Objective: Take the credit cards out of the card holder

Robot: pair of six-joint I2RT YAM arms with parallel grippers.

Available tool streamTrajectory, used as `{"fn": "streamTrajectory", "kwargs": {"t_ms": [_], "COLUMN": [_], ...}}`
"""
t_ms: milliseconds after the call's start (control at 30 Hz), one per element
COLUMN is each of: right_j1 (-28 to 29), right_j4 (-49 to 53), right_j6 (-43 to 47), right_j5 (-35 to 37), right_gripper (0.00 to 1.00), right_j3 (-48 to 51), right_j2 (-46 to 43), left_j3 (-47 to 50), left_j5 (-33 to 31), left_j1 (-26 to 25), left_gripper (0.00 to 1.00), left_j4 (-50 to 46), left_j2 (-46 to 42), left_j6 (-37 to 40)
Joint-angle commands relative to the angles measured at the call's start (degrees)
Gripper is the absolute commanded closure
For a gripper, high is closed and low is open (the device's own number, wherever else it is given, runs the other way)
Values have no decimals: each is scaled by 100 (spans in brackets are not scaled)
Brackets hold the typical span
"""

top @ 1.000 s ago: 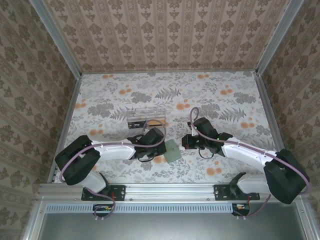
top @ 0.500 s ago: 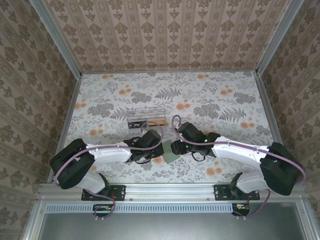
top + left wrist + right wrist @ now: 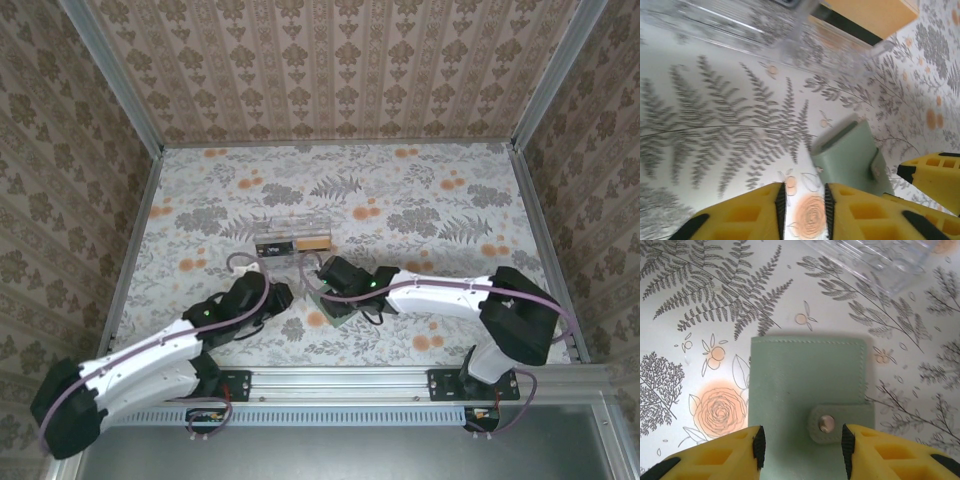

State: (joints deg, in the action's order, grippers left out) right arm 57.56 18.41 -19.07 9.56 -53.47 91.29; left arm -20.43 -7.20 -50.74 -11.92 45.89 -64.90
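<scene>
The left tool [image 3: 803,200] sits low over the floral counter [image 3: 700,290], its yellow fingers a narrow gap apart with nothing but the printed surface between them. Beyond it, farther from the arms, lies a clear plastic box [image 3: 292,238] with black and orange contents. Just to the right of the left tool, the grey-green card holder [image 3: 805,385] lies flat on the counter near the front middle, folded, its tab fastened by a metal snap [image 3: 826,423]. The right tool [image 3: 801,440] hangs directly above the holder's middle, fingers parted around the snap tab. The gap is narrower than the holder, and the tool grips nothing that I can see.
</scene>
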Motion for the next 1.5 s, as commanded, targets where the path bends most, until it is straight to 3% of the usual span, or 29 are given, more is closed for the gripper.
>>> {"fn": "streamTrajectory", "kwargs": {"t_ms": [0, 400, 533, 700, 733, 900, 1067, 1467], "right_j1": [80, 115, 115, 115, 115, 106, 97, -15], "right_j4": [348, 540, 525, 480, 459, 267, 62, -307], "right_j6": [310, 360, 372, 292, 237, -133, -541, -831], "right_j5": [320, 774, 819, 702, 614, -45, -601, -917], "right_gripper": [52, 56, 67, 98, 100, 100, 100, 100], "right_j3": [-271, -410, -418, -394, -384, -305, -261, -59], "right_j2": [358, 755, 845, 839, 795, 509, 462, 469], "left_j3": [247, 254, 210, 96, 66, -45, -212, -533], "left_j5": [-272, -118, -12, 55, 60, 216, 493, 949], "left_j1": [97, 133, 118, 47, 30, -113, -289, -430], "left_gripper": [66, 65, 65, 65, 65, 66, 74, 94], "left_j4": [-569, -528, -371, -241, -204, 286, 1114, 2298], "left_j2": [-560, -537, -319, -132, -84, 322, 1214, 2738], "left_j6": [-180, -80, -23, 145, 191, 277, 212, -108]}}
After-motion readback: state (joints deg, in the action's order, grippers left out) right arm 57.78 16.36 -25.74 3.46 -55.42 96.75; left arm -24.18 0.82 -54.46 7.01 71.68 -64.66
